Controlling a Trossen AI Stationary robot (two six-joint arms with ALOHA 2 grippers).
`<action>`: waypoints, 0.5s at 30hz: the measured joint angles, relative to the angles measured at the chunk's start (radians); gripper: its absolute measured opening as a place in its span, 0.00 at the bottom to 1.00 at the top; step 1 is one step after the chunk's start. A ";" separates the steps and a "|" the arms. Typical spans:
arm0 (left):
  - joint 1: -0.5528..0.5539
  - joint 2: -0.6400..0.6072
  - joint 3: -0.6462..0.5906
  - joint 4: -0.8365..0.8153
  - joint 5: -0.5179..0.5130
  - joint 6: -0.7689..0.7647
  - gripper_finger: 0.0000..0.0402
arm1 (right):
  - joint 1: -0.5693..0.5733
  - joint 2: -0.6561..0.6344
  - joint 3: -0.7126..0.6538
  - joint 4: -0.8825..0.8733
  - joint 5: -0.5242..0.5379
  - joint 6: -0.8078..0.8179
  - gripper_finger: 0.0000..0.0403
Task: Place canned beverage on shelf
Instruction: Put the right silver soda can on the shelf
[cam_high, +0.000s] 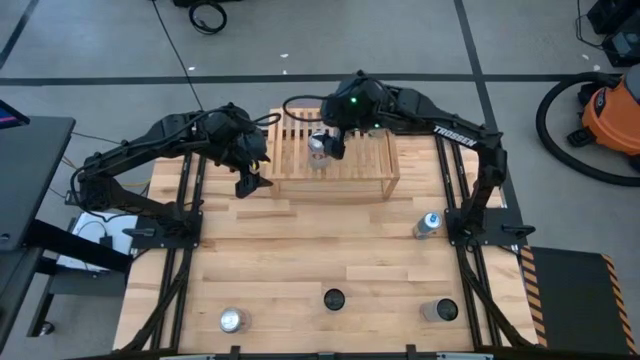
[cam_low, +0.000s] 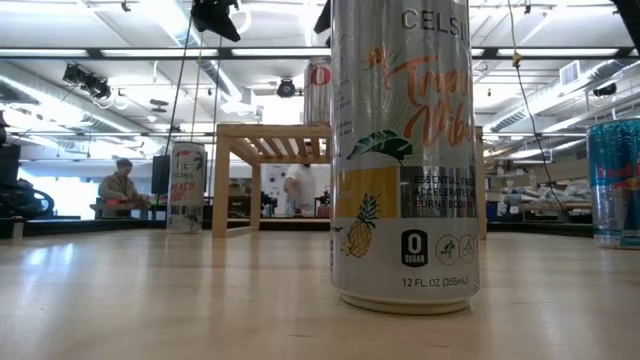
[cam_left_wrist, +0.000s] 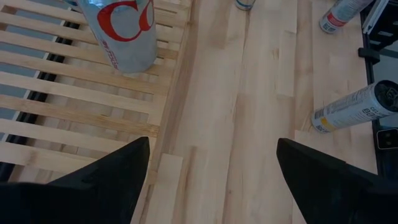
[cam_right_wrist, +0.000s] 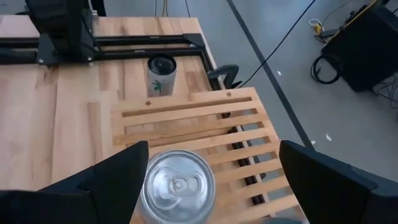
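The shelf (cam_high: 335, 160) is a light wood slatted rack at the table's far middle. A silver can with red lettering (cam_high: 318, 150) stands upright on its slats (cam_right_wrist: 205, 124), left of the middle. My right gripper (cam_right_wrist: 208, 171) hovers open just above that can (cam_right_wrist: 179, 185), one finger on each side of its top, touching nothing that I can see. My left gripper (cam_high: 250, 182) waits open beside the shelf's left end, over the table edge of the rack (cam_left_wrist: 211, 162). The same can (cam_left_wrist: 124, 31) shows ahead of it.
Other cans stand on the table: one at the right (cam_high: 427, 224), three along the near edge (cam_high: 233, 320) (cam_high: 334, 299) (cam_high: 440, 310), and one past the shelf's left end (cam_right_wrist: 161, 76). A tall can (cam_low: 405, 150) fills the low view's foreground.
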 joint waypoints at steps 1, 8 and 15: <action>0.000 0.000 0.000 0.000 0.000 0.000 0.88 | 0.003 -0.001 0.011 -0.025 0.000 -0.002 0.92; 0.000 0.000 0.000 -0.032 0.000 -0.022 0.88 | 0.040 -0.001 0.017 -0.258 0.001 0.071 0.86; 0.000 0.000 0.000 -0.038 0.000 -0.021 0.88 | 0.108 -0.001 -0.065 -0.267 0.004 0.134 0.62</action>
